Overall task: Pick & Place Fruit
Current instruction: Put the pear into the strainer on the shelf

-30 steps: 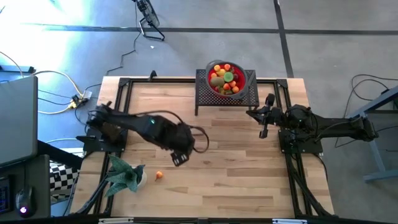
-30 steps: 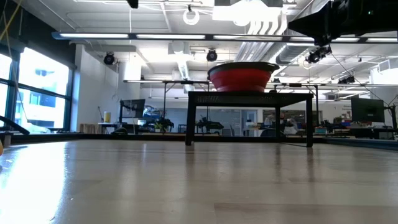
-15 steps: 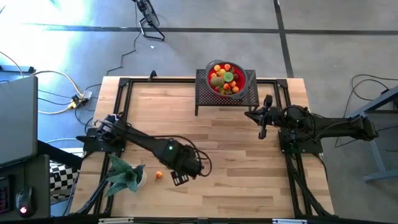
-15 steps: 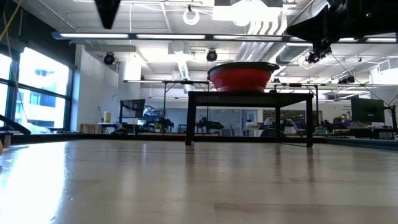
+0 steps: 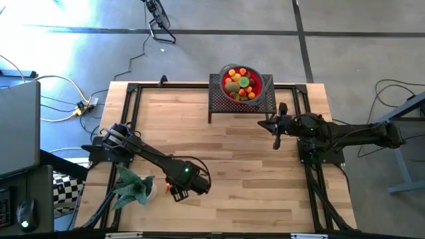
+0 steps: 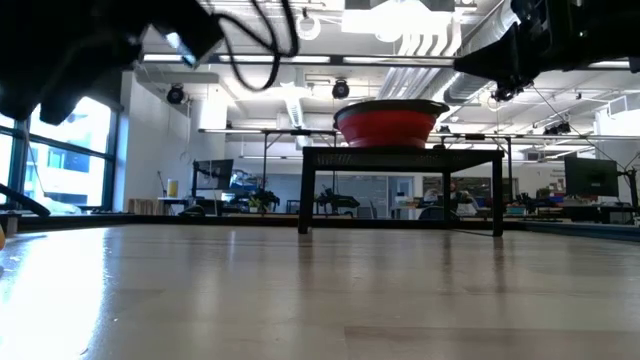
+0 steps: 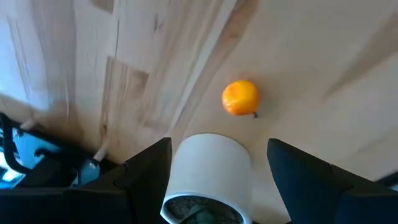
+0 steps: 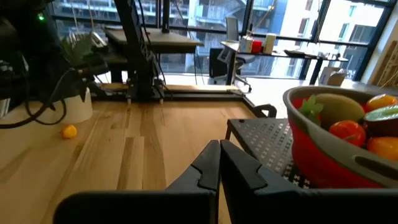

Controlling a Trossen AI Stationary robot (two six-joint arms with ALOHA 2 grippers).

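Note:
One small orange fruit (image 7: 240, 98) lies on the wooden table beside the white pot (image 7: 208, 174) of the green plant (image 5: 131, 186); it also shows far off in the right wrist view (image 8: 68, 130). My left gripper (image 7: 219, 144) hangs open just above the orange and the pot, pointing steeply down, near the table's front left (image 5: 175, 192). The other fruits fill the red bowl (image 5: 240, 84) on a black mesh stand (image 5: 219, 101) at the far edge. My right gripper (image 8: 219, 152) is shut and level, beside the stand (image 5: 277, 136).
The plant and its pot stand close against the orange, on the side toward the table's left. The black frame rails (image 5: 312, 179) run along both sides of the table. Bare wood (image 5: 246, 172) spreads between the arms and toward the near edge.
My left gripper has come down and gone toward the table's near left, toward the orange beside the plant pot, tipping from a slant to point steeply down. Its fingers have stayed open. The orange and the bowl have not moved.

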